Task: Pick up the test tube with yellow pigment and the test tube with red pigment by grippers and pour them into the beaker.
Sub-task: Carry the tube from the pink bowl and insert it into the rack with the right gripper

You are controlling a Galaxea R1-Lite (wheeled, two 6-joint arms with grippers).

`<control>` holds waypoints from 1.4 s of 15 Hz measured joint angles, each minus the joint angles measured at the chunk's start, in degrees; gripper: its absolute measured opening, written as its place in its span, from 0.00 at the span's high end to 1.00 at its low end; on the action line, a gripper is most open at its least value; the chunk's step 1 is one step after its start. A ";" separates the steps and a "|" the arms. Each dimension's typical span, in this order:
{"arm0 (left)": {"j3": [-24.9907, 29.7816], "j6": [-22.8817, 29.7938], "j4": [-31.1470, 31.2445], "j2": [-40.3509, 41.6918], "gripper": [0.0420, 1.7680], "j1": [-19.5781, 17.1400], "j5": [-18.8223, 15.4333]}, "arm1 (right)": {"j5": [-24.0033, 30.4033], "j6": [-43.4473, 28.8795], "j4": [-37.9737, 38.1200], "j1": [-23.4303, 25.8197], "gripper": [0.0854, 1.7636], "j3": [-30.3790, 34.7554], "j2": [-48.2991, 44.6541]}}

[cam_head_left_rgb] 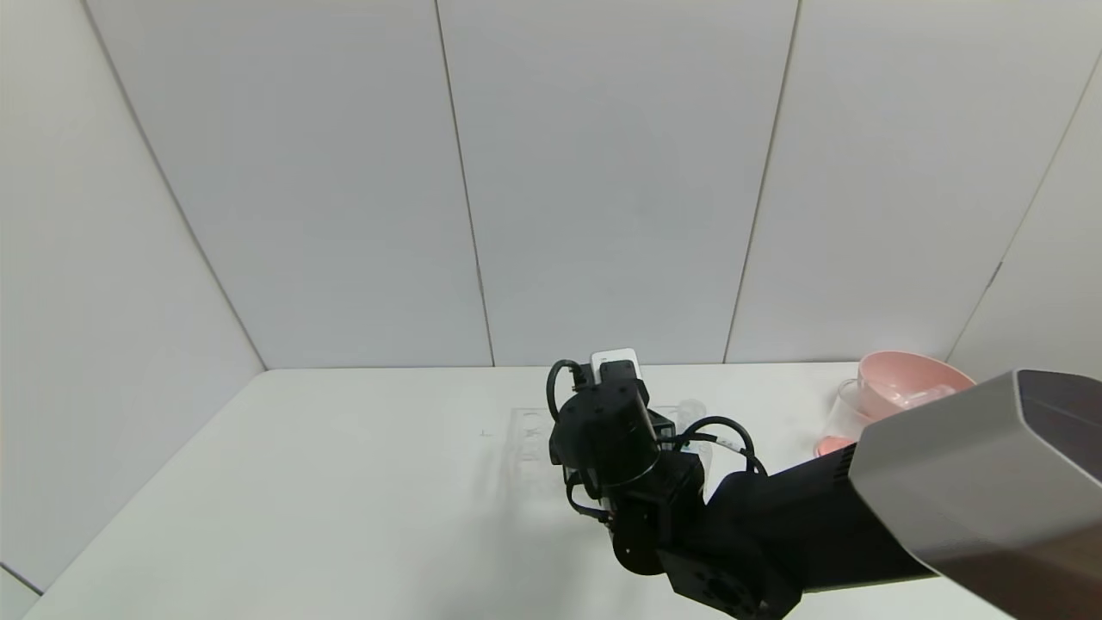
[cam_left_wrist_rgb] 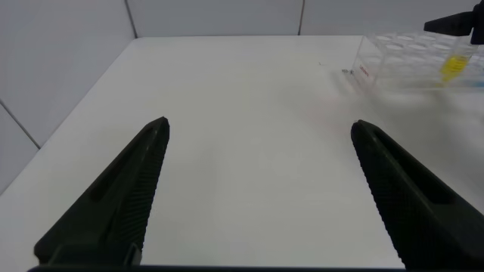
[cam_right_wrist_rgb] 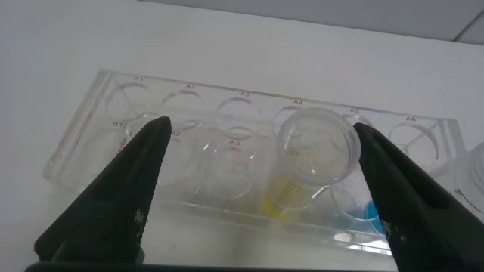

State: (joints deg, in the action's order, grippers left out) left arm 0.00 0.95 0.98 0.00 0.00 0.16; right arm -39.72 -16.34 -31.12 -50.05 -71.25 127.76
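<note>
Both grippers gape empty; right gripper [cam_right_wrist_rgb: 261, 189] hides the rack [cam_head_left_rgb: 527, 430] in head view.

Pink bowl [cam_head_left_rgb: 904, 383] — clear rack [cam_right_wrist_rgb: 249, 159] — table [cam_head_left_rgb: 344, 482]

The right arm [cam_head_left_rgb: 775, 517] is matte black with a grey metal-look forearm cover, round black joint housings and a small white block at its wrist. Black cable loops curl beside the joints. Both grippers, left gripper [cam_left_wrist_rgb: 257, 196] and right gripper [cam_right_wrist_rgb: 261, 196], have black tapered fingers [cam_left_wrist_rgb: 121, 196] with ribbed inner faces.
</note>
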 joint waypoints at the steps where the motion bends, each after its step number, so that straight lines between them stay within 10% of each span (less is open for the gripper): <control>1: 0.00 0.00 0.00 0.00 0.03 0.00 0.00 | -0.10 0.63 -1.01 0.26 0.04 -0.07 0.90; 18: 0.00 0.00 0.00 0.00 0.03 0.00 0.00 | -1.69 0.66 -2.10 2.76 0.03 -0.99 3.06; 21: 0.00 0.00 0.00 0.00 0.03 0.00 0.00 | -1.69 0.71 -3.30 3.06 0.29 -0.96 2.95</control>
State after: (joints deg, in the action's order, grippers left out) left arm 0.00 0.95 0.98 0.00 0.00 0.16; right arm -41.41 -15.63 -34.43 -46.99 -72.22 130.71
